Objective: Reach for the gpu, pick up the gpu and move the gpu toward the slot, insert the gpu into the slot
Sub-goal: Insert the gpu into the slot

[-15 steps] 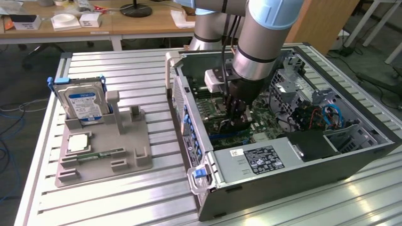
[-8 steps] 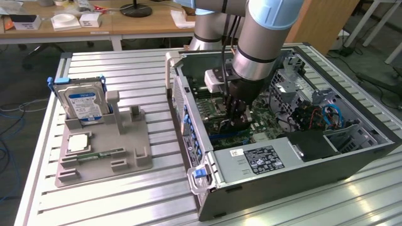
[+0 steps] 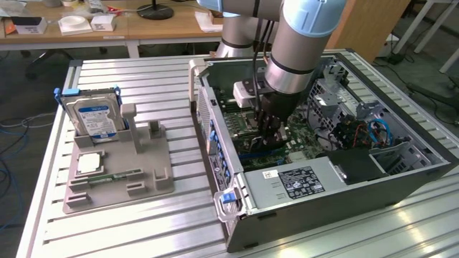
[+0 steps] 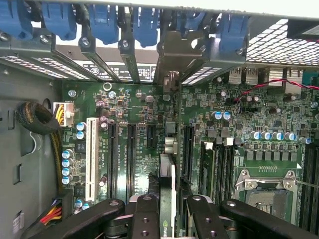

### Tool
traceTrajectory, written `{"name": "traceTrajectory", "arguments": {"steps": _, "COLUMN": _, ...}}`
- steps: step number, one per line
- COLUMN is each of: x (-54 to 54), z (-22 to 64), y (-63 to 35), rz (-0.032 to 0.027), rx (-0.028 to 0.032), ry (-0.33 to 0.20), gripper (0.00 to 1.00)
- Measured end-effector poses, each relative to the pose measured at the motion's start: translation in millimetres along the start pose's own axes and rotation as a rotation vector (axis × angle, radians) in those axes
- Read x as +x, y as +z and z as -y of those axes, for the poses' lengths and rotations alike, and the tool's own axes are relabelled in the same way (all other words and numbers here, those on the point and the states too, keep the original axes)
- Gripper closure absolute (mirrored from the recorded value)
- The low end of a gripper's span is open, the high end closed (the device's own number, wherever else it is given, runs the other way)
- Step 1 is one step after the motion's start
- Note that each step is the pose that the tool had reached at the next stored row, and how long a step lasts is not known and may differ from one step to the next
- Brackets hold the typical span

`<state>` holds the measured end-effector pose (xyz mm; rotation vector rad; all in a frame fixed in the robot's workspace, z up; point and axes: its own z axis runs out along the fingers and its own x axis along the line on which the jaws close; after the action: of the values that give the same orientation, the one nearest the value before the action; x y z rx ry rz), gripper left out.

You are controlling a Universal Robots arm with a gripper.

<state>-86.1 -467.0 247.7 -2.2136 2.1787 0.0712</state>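
The aluminium bench carries an open computer case, and the arm reaches down into it. Inside, the green motherboard lies under the pincer.

Well away from the pincer, outside the case, a grey holder stands on the bench with a hard drive upright in it and a memory stick lying flat.

The pincer is clenched on the gpu. Its black fingers press the card from both sides. The card stands on edge directly below the pincer, and its metal bracket reaches out ahead to the case's rear wall, beneath a row of blue latches.

A strip of bright blue, the slot, shows on the board just below the pincer in the exterior view. Whether the card's edge is seated in it cannot be told.

To one side of the pincer sits the square silver processor socket. To the other side, past black connector strips, stands a white connector.
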Motion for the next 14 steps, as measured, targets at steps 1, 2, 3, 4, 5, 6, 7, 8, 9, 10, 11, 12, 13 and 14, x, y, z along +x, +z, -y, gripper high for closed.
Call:
{"name": "traceTrajectory", "arguments": {"steps": 1, "x": 0.0, "z": 0.0, "y": 0.0, "rz": 0.0001, "rx": 0.0000, "ry": 0.000, "gripper": 0.74}}
{"name": "traceTrajectory", "arguments": {"steps": 2, "x": 0.0, "z": 0.0, "y": 0.0, "rz": 0.0001, "rx": 0.0001, "ry": 0.000, "gripper": 0.74}}
{"name": "traceTrajectory", "arguments": {"steps": 3, "x": -0.1, "z": 0.0, "y": -0.3, "rz": 0.0004, "rx": 0.0002, "ry": 0.000, "gripper": 0.74}}
{"name": "traceTrajectory", "arguments": {"steps": 4, "x": -0.2, "z": 0.0, "y": -0.7, "rz": 0.0010, "rx": 0.0004, "ry": 0.000, "gripper": 0.74}}
{"name": "traceTrajectory", "arguments": {"steps": 5, "x": -0.2, "z": 0.0, "y": -1.3, "rz": 0.0013, "rx": 0.0007, "ry": 0.001, "gripper": 0.74}}
{"name": "traceTrajectory", "arguments": {"steps": 6, "x": -0.3, "z": 0.0, "y": -1.8, "rz": 0.0010, "rx": 0.0007, "ry": 0.001, "gripper": 0.74}}
{"name": "traceTrajectory", "arguments": {"steps": 7, "x": -0.3, "z": 0.0, "y": -2.3, "rz": 0.0001, "rx": 0.0005, "ry": 0.001, "gripper": 0.74}}
{"name": "traceTrajectory", "arguments": {"steps": 8, "x": -0.2, "z": 0.0, "y": -3.0, "rz": -0.0011, "rx": 0.0003, "ry": 0.001, "gripper": 0.74}}
{"name": "traceTrajectory", "arguments": {"steps": 9, "x": -0.2, "z": 0.0, "y": -3.5, "rz": -0.0014, "rx": 0.0002, "ry": 0.002, "gripper": 0.74}}
{"name": "traceTrajectory", "arguments": {"steps": 10, "x": -0.3, "z": 0.0, "y": -3.6, "rz": -0.0015, "rx": 0.0002, "ry": 0.002, "gripper": 0.74}}
{"name": "traceTrajectory", "arguments": {"steps": 11, "x": -0.3, "z": 0.0, "y": -3.7, "rz": -0.0019, "rx": 0.0003, "ry": 0.002, "gripper": 0.74}}
{"name": "traceTrajectory", "arguments": {"steps": 12, "x": -0.2, "z": 0.0, "y": -3.8, "rz": -0.0026, "rx": 0.0002, "ry": 0.002, "gripper": 0.74}}
{"name": "traceTrajectory", "arguments": {"steps": 13, "x": -0.2, "z": 0.0, "y": -3.9, "rz": -0.0037, "rx": 0.0001, "ry": 0.002, "gripper": 0.74}}
{"name": "traceTrajectory", "arguments": {"steps": 14, "x": -0.3, "z": 0.0, "y": -4.4, "rz": -0.0047, "rx": 0.0000, "ry": 0.002, "gripper": 0.74}}
